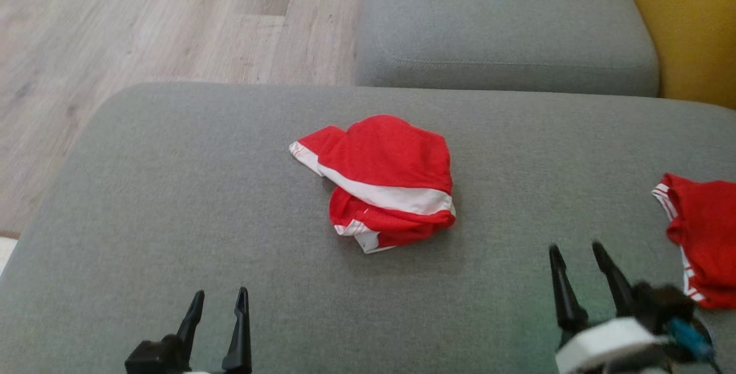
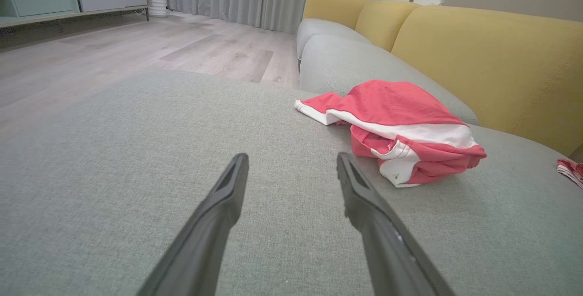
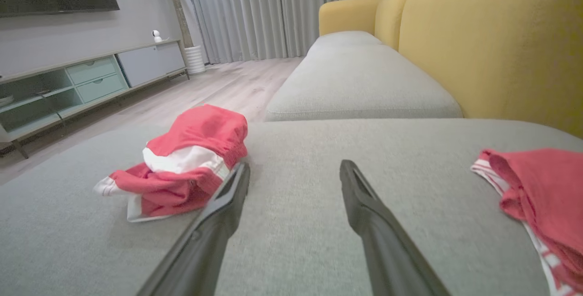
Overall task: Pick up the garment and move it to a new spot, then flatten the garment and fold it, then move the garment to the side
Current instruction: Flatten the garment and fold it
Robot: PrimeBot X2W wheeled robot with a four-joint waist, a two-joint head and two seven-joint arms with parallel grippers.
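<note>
Grey fabric sofa seat (image 1: 172, 201): fills most of the head view; pale wooden floor (image 1: 144, 17) at upper left, yellow backrest (image 1: 690, 17) at upper right.
Crumpled red garment with white bands (image 1: 385, 181): centre of frame, bunched in a heap on the seat; possibly shorts, but the folds hide its shape.
Handling: light and limp, and likely to sag and unfurl when lifted; the white-banded edge at its left looks easiest to pinch.
Left gripper (image 1: 221, 298): lower left, fingers spread, empty, well apart from the heap.
Right gripper (image 1: 575, 247): lower right, fingers spread, empty.
Second red cloth with white stripes (image 1: 704, 236): right edge, near the right gripper, which might snag it.
</note>
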